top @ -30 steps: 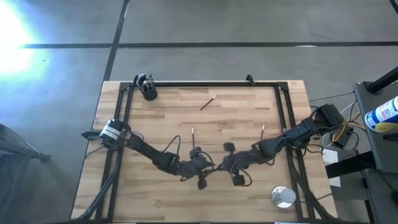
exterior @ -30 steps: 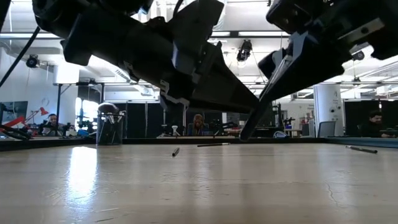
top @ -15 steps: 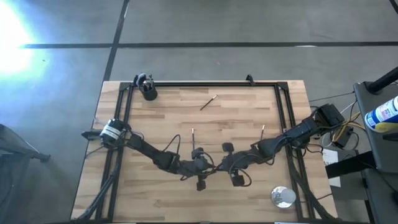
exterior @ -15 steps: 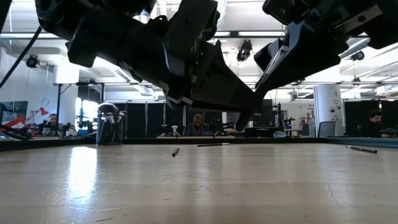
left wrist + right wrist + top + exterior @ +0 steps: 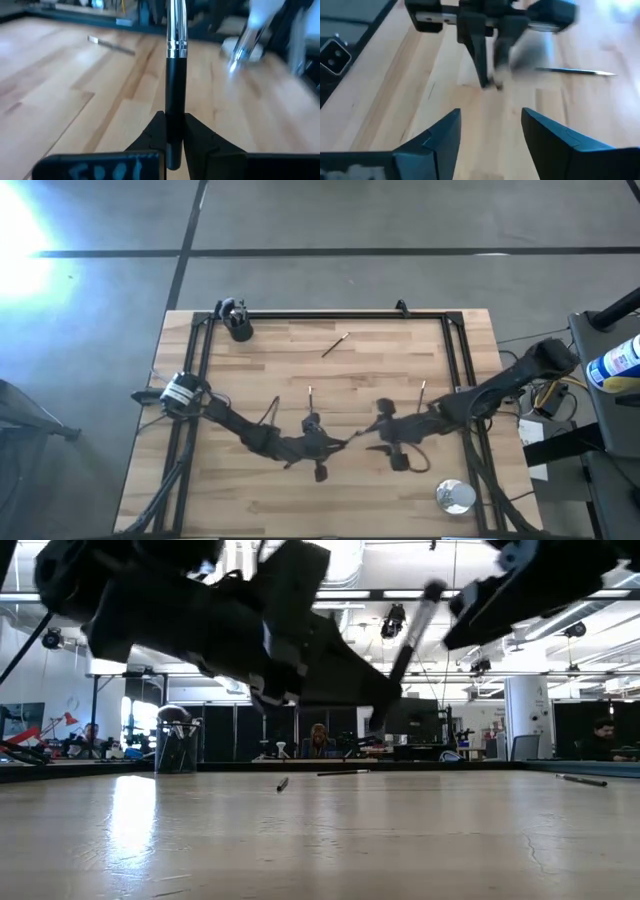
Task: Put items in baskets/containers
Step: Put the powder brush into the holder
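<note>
My left gripper [image 5: 334, 446] is at the middle of the table, shut on a slim makeup brush [image 5: 175, 75] with a black handle and a silver ferrule. The brush sticks out toward my right gripper [image 5: 390, 435], which is open just to its right and touches nothing. In the right wrist view the open fingers [image 5: 440, 140] face the left gripper [image 5: 487, 75]. The black cup [image 5: 238, 328] stands at the far left corner with brushes in it. Loose brushes lie flat on the table [image 5: 335, 345], [image 5: 310, 393], [image 5: 422, 390]. My left gripper pinches the brush's black handle [image 5: 174, 127] near its end, between the two fingers. The brush stands steeply across the fingers' line at their tips. It is lifted clear of the table and slants upward toward the right [image 5: 412, 635].
A shiny silver round object [image 5: 455, 495] sits near the table's near right corner. A black rail frame [image 5: 330, 314] runs along the far edge and down both sides. Bare wood lies between the grippers and the cup. People sit in the room beyond the table.
My right gripper has drawn back toward the table's right edge, away from my left gripper. The brush has passed from my right gripper to my left one and still slants up toward the right, as it did before.
</note>
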`<state>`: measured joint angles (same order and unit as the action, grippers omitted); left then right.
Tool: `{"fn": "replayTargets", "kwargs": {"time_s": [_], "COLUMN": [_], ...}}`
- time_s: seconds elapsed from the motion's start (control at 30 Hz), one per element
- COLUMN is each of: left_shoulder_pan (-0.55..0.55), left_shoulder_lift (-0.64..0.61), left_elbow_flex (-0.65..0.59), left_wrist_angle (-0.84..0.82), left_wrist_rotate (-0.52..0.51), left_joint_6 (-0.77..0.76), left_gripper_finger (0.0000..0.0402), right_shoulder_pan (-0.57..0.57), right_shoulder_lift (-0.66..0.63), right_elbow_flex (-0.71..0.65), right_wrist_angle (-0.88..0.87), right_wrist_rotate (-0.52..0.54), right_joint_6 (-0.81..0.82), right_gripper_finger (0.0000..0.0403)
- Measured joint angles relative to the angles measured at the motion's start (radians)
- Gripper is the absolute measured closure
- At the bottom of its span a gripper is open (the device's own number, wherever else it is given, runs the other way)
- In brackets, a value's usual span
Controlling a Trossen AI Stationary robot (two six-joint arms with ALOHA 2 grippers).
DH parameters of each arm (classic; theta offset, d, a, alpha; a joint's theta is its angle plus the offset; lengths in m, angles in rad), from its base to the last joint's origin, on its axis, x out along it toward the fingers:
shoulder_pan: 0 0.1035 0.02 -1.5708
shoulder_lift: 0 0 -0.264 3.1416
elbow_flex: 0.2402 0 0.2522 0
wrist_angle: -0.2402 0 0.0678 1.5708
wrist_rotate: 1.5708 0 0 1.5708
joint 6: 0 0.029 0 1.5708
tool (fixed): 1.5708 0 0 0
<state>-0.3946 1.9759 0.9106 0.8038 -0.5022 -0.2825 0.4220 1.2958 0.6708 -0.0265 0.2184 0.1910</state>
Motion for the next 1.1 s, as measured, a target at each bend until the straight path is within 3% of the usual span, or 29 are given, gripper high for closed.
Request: {"fn": "replayTargets", "kwargs": {"time_s": [0.07, 0.2, 0.3, 0.4, 0.87, 0.97, 1.1], "left_shoulder_pan": [0.0, 0.0, 0.0, 0.002, 0.023, 0.024, 0.023], "left_shoulder_lift": [0.0, 0.0, 0.0, 0.0, 0.0, 0.0, 0.0], "left_elbow_flex": [-0.038, -0.065, -0.041, -0.005, 0.033, 0.033, 0.033], "left_wrist_angle": [0.115, 0.257, 0.259, 0.218, 0.18, 0.18, 0.163], "left_wrist_rotate": [-0.001, -0.001, 0.001, 0.003, 0.004, 0.005, 0.007], "left_joint_6": [0.0, 0.032, 0.063, 0.086, 0.102, 0.103, 0.106], "left_gripper_finger": [0.0372, 0.0372, 0.0372, 0.0372, 0.0372, 0.0372, 0.0372], "right_shoulder_pan": [0.02, 0.037, 0.036, 0.036, 0.035, 0.035, 0.031], "right_shoulder_lift": [-0.067, -0.132, -0.113, -0.078, 0.104, 0.129, 0.142], "right_elbow_flex": [-0.078, -0.262, -0.361, -0.402, -0.227, -0.2, -0.193], "right_wrist_angle": [0.093, 0.482, 0.76, 0.928, 0.974, 0.973, 0.972], "right_wrist_rotate": [0.047, 0.103, 0.105, 0.108, 0.129, 0.164, 0.18], "right_joint_6": [0.021, 0.042, 0.045, 0.038, -0.038, -0.058, -0.065], "right_gripper_finger": [0.02, 0.0212, 0.0219, 0.0222, 0.0227, 0.0254, 0.0337]}}
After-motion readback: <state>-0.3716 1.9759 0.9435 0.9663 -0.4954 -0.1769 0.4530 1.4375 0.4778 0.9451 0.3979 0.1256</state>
